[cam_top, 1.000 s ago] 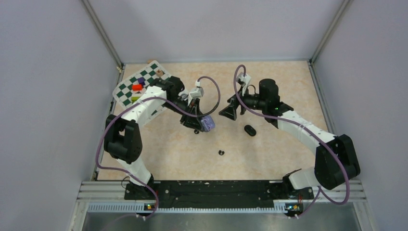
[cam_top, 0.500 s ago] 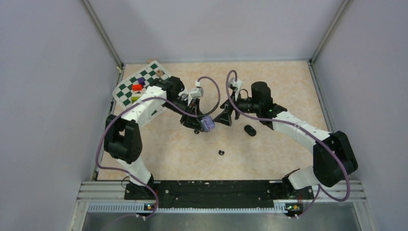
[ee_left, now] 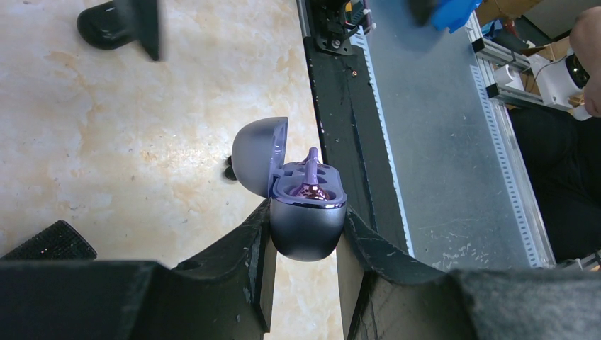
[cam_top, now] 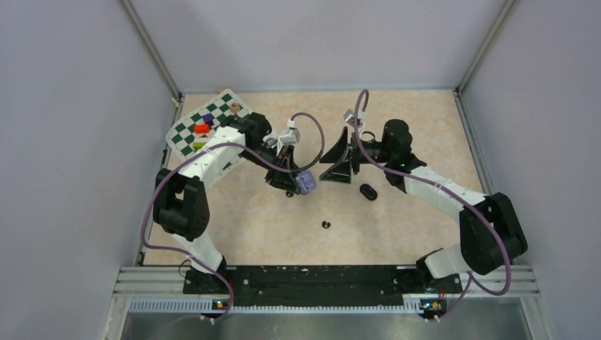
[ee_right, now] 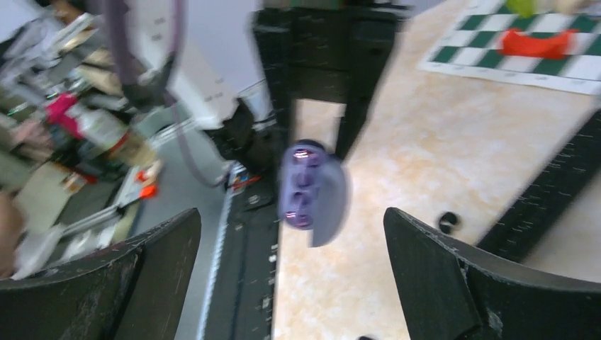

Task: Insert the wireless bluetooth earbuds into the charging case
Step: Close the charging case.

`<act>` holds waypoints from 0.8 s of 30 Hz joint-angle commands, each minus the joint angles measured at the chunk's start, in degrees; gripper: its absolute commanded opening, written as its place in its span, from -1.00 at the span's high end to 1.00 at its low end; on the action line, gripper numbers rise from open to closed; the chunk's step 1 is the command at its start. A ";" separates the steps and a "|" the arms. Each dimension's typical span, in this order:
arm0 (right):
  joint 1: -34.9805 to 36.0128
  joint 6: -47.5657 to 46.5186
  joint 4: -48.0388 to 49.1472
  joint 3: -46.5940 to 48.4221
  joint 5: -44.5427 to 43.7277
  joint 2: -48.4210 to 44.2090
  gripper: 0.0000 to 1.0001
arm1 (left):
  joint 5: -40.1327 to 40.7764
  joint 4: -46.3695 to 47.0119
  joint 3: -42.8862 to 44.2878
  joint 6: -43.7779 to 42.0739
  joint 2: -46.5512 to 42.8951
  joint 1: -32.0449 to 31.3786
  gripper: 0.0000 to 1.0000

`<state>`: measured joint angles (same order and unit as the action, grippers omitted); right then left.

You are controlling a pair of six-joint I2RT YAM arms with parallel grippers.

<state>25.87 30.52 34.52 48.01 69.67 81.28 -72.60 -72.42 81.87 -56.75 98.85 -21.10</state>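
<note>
Left wrist: open purple charging case (ee_left: 306,230) tight in left pincer (ee_left: 305,237); right pincer (ee_right: 291,211) wide, empty

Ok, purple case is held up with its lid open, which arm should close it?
Probably right. The left gripper is shut on the purple case, so it is busy. The right gripper is open, empty and faces the open case close by.

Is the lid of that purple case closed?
No, the lid of the purple case stands swung open, its wells showing.
</note>
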 commanded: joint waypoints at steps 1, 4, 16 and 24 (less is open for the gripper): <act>-0.01 -18.02 -19.50 4.67 -23.39 0.03 -0.98 | -2.02 -0.17 0.84 -0.81 -1.44 0.12 1.00; 0.72 -22.23 -23.59 5.68 -30.68 0.78 -0.98 | -1.99 -0.22 0.84 -0.80 -1.30 0.16 1.00; 4.16 -25.42 -23.60 5.11 -28.23 0.87 -0.98 | -2.08 -0.23 0.77 -0.98 -1.22 0.12 1.00; 4.89 -9.53 -7.29 0.80 -5.14 -2.57 -0.98 | -1.94 -0.14 0.59 -1.01 -1.11 0.16 1.00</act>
<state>29.98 9.21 11.53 50.72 48.62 82.21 -72.60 -72.53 81.87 -56.77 98.85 -21.10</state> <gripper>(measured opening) 0.988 0.372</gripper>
